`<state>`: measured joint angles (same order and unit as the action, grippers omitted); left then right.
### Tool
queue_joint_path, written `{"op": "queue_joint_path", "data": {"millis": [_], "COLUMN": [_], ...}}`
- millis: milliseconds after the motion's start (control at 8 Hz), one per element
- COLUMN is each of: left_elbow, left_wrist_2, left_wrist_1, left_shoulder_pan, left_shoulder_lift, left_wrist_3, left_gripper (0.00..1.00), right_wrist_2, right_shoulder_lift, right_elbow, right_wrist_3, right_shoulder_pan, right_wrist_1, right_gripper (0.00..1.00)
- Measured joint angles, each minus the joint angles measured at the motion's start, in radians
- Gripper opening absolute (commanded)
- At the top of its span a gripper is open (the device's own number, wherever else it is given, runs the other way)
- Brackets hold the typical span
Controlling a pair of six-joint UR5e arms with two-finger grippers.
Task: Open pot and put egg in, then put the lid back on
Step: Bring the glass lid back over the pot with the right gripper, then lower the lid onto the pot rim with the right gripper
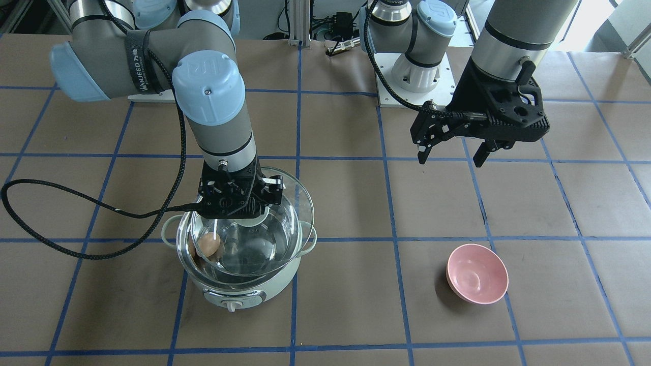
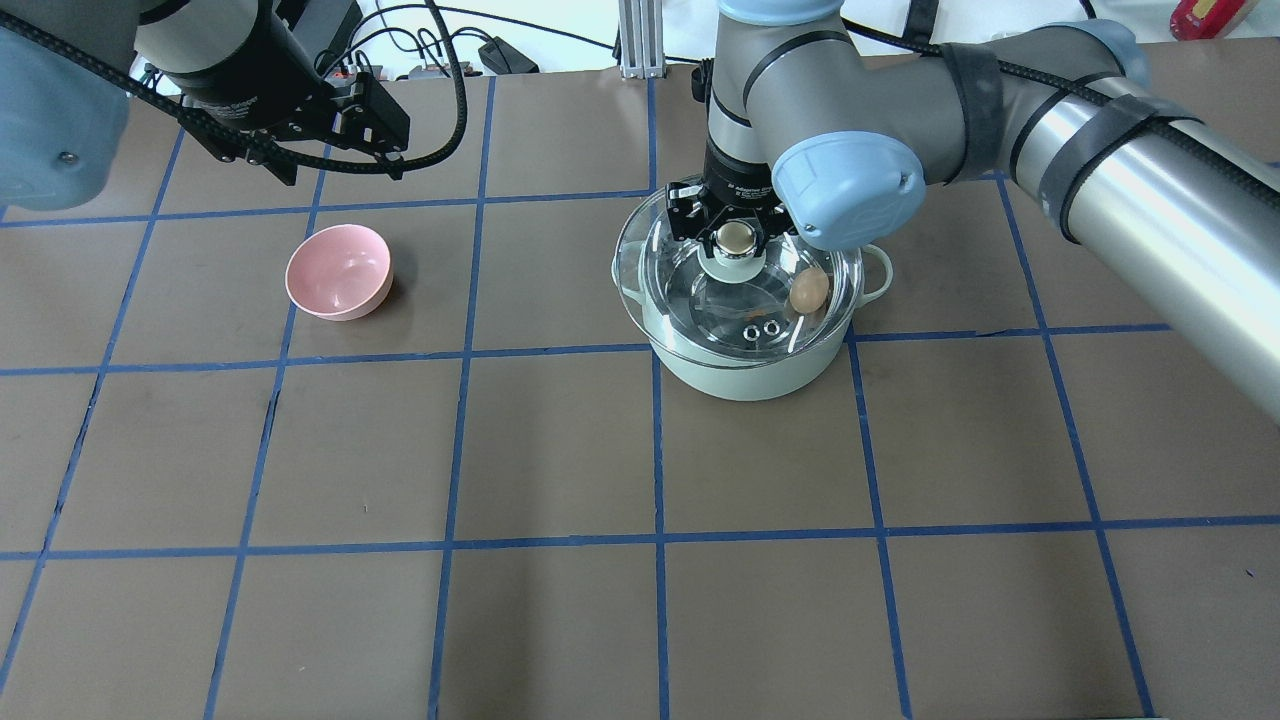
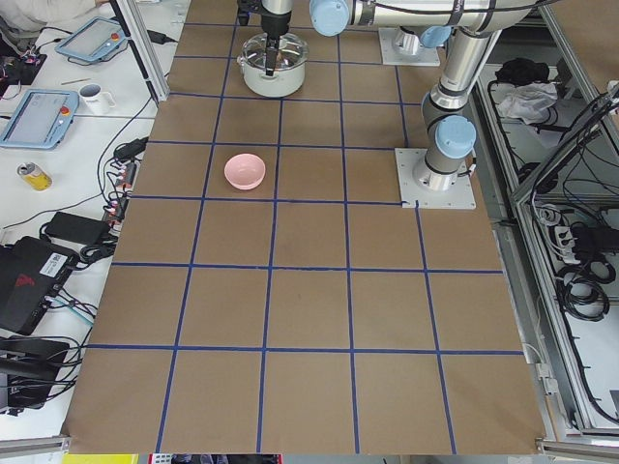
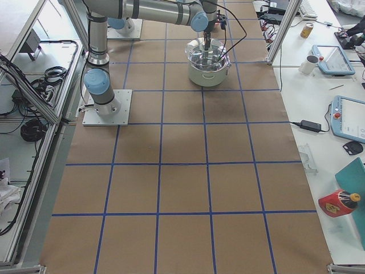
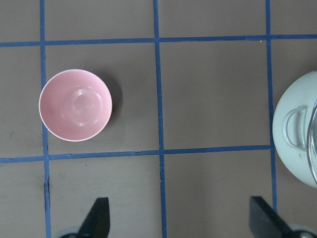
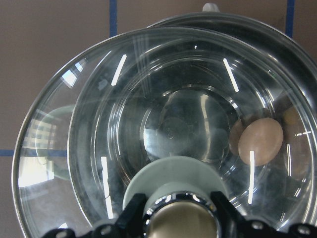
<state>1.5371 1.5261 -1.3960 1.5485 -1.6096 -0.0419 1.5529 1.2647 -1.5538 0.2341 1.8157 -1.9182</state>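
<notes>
Exterior front-facing view: nearest me stands the pot (image 1: 269,292), dial forward, with the egg (image 1: 209,245) already lying inside near its wall. Just above, the right gripper (image 1: 249,216) is clamped on the lid (image 1: 290,213) by its knob. It holds the lid off-centre over the rim, apparently to reseat it. Farther back, the left gripper (image 1: 450,160) hangs splayed, out of the way.

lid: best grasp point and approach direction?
The centre knob, from straight above. The lid is a wide, smooth glass dome, too broad for two fingers and with no handle at its rim. The knob stands up at its middle and is narrow enough to pinch. The right gripper is on it that way, a finger on each side.
</notes>
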Motion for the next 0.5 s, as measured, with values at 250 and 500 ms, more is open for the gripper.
{"op": "queue_joint_path", "data": {"millis": [250, 500], "left_elbow": [0.0, 0.001], "left_wrist_2": [0.001, 0.002], "left_wrist_1": [0.011, 0.011], "left_shoulder_pan": [0.009, 0.011], "left_shoulder_lift": [0.0, -0.001], "left_wrist_3": [-0.001, -0.002], "left_gripper": [1.0, 1.0], "right_wrist_2": [0.018, 0.02], "right_shoulder_lift": [0.001, 0.003], "right_elbow": [0.001, -0.002], "right_wrist_3": [-0.041, -0.07], "right_shoulder_pan": [-0.018, -0.049], "right_wrist_1": [-0.004, -0.003], "right_gripper": [0.0, 0.0]}}
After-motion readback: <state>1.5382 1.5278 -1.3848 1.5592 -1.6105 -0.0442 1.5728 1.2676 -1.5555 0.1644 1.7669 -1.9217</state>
